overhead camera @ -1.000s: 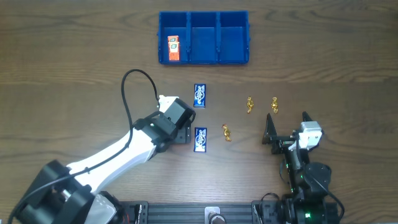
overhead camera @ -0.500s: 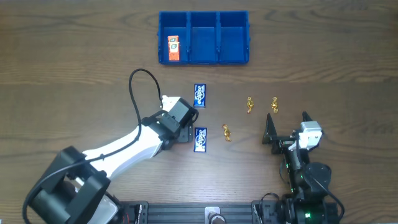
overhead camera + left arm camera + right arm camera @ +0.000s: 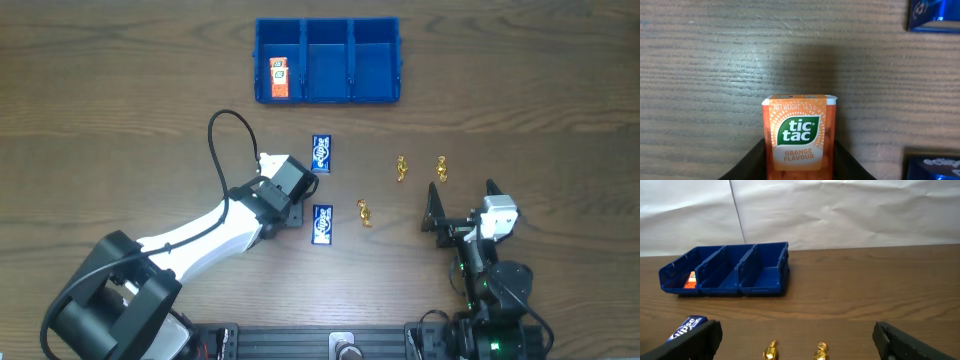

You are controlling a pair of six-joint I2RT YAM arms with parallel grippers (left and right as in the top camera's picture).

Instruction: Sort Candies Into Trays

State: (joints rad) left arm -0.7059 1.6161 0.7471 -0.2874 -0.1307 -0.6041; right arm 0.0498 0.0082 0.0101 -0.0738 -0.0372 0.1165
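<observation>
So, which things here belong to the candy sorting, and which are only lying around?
Job: blue tray, orange box inside it, orange box in left gripper, two blue packets, three gold candies.
Just around: white sheet behind table.

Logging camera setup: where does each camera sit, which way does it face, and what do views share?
Top view: fixed overhead, looking down at the table; left arm and right arm, bases at bottom.
Left wrist view: on left arm, facing down at the table; left tool shut on orange candy box.
Right wrist view: low, facing across to the blue tray; open right tool.
Shared: top and right wrist show tray and gold candies.
</observation>
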